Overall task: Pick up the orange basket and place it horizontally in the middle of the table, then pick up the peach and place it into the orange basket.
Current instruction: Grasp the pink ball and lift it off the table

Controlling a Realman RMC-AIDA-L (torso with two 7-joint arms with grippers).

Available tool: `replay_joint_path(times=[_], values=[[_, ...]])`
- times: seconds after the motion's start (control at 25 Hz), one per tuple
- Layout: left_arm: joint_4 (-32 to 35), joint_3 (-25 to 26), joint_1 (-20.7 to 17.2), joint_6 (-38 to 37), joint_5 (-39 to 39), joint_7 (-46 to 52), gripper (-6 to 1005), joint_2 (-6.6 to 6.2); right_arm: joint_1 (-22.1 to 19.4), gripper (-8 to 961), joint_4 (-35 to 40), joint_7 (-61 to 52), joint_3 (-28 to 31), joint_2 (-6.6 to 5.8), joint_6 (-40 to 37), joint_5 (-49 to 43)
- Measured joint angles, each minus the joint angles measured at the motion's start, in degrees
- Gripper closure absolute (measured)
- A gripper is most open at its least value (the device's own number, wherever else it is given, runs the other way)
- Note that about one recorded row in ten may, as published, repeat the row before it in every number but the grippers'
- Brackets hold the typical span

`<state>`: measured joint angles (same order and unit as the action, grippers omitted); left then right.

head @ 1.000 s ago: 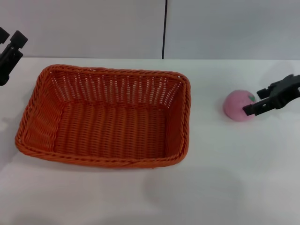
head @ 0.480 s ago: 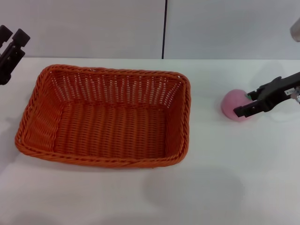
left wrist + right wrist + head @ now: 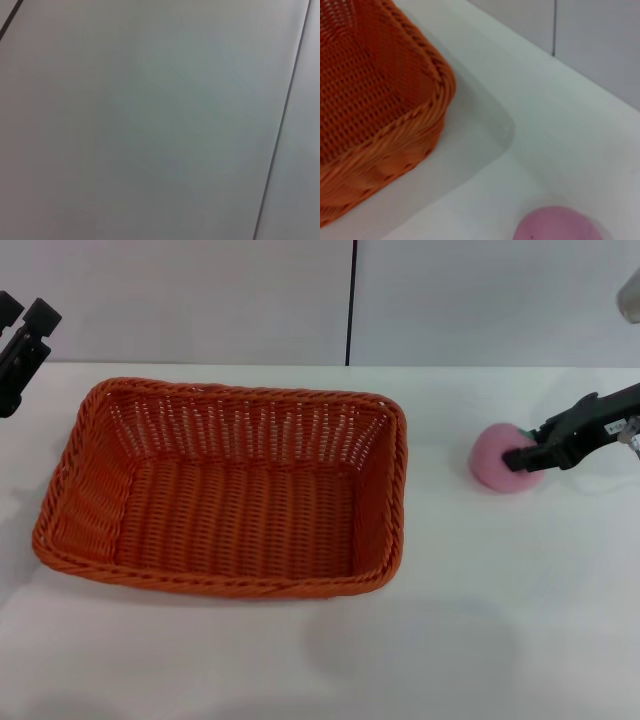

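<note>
— What's back there, apart from the job itself?

— Just a wall, pale grey and plain, running the whole width behind the far edge.

— One piece?

— No, flat panels. A dark vertical seam splits it a little right of the middle, straight up and down.

— And from the left wrist camera?

— Nothing but a grey panel, smooth and unmarked. A thin dark joint slants across one side, and a second dark line cuts one corner.

— The right wrist camera?

— The same grey wall at the back, with one dark joint in it.
</note>
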<state>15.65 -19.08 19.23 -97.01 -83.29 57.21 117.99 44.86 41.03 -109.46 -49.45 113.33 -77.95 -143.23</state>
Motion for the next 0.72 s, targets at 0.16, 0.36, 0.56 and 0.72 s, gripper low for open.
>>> replay_joint_path(times=[0.16, 0.36, 0.56, 0.72], values=[[0.0, 0.0, 0.1, -0.1, 0.0, 0.0, 397, 0.0, -2.3, 574, 4.5, -0.6, 0.3, 0.43, -0.7, 1.5], [0.0, -0.3, 0.1, -0.5, 0.0, -0.1, 401, 0.03, -5.6, 631, 10.4, -0.6, 0.3, 0.49, -3.5, 8.7], [0.0, 0.0, 0.3, -0.8, 0.0, -0.2, 403, 0.12, -11.5, 662, 20.1, 2.2, 0.2, 0.6, -8.9, 26.9], [0.0, 0.1, 0.7, -0.6, 0.0, -0.2, 403, 0.13, -12.5, 696, 21.0, 5.7, 0.1, 1.05, -12.1, 35.3]])
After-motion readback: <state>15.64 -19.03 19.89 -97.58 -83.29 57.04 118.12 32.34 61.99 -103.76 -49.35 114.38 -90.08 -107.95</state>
